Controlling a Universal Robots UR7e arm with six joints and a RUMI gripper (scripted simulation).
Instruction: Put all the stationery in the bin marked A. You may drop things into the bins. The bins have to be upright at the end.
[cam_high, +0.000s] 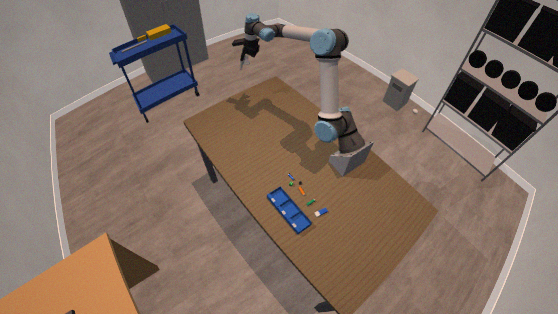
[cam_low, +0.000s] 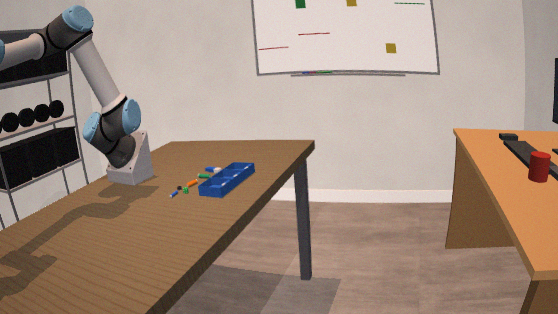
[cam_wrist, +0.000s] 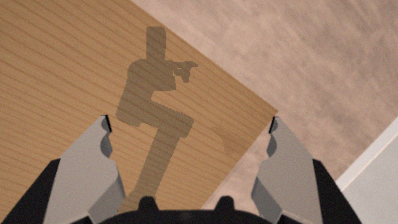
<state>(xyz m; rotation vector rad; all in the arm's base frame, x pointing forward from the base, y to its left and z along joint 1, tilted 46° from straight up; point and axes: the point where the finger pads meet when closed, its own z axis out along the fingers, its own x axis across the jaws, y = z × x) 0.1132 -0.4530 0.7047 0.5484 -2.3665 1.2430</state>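
Note:
A blue bin tray (cam_high: 288, 210) (cam_low: 226, 179) with three compartments lies on the wooden table (cam_high: 260, 130) (cam_low: 150, 235) (cam_wrist: 50, 65). Beside it lie small items: a blue pen (cam_high: 290, 176) (cam_low: 174, 194), a green piece (cam_high: 291, 183) (cam_low: 185, 190), a small black piece (cam_high: 300, 183) (cam_low: 179, 187), an orange marker (cam_high: 301, 190) (cam_low: 192, 182), a green marker (cam_high: 311, 202) (cam_low: 203, 175) and a white-and-blue eraser (cam_high: 321, 212) (cam_low: 213, 169). My gripper (cam_high: 243, 64) (cam_wrist: 191, 117) is open and empty, high above the table's far corner, far from the items.
A blue cart (cam_high: 155, 65) stands beyond the table. A shelf rack (cam_high: 505, 85) (cam_low: 35, 130) stands by the wall. An orange desk (cam_low: 505, 200) (cam_high: 70, 280) with a red cup (cam_low: 539, 166) stands to the side. A grey box (cam_high: 400, 89) is on the floor.

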